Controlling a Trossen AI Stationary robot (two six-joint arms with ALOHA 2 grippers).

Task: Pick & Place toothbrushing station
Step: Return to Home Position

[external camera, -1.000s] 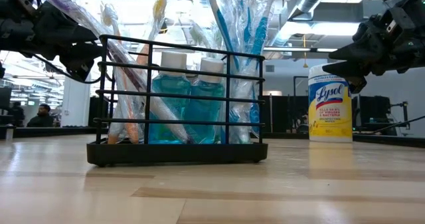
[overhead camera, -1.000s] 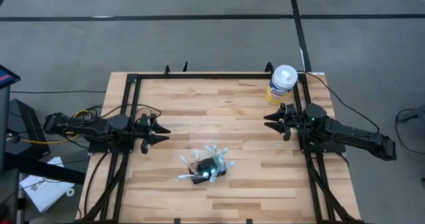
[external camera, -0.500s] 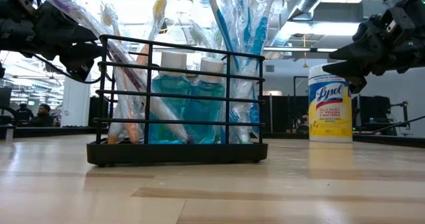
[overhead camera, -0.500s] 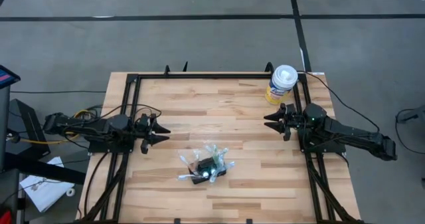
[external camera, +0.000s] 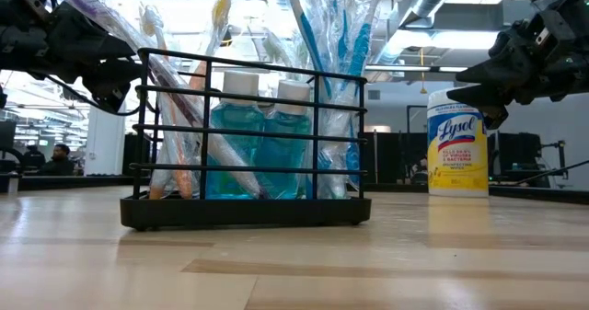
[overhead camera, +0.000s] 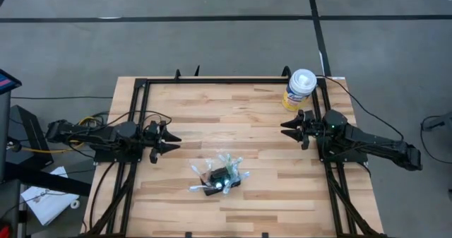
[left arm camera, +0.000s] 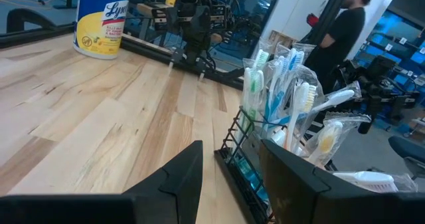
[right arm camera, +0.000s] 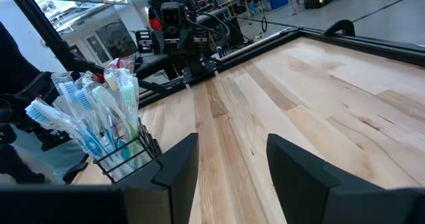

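Note:
The toothbrushing station [overhead camera: 217, 176] is a black wire rack [external camera: 248, 144] that holds wrapped toothbrushes and two blue bottles. It stands on its flat base on the wooden table, toward the near edge at mid-width. My left gripper [overhead camera: 174, 143] hovers open at the table's left, pointing level toward the middle, with the station [left arm camera: 279, 124] ahead and to one side. My right gripper [overhead camera: 284, 128] hovers open at the table's right, also pointing inward, farther from the station [right arm camera: 109, 131]. Nothing lies between either pair of fingers.
A white-and-yellow wipes canister [overhead camera: 299, 88] stands at the far right corner, just behind my right gripper. A black frame [overhead camera: 233, 80] runs round the table. Bare wood lies between the two grippers. A person [left arm camera: 342, 31] stands beyond the table.

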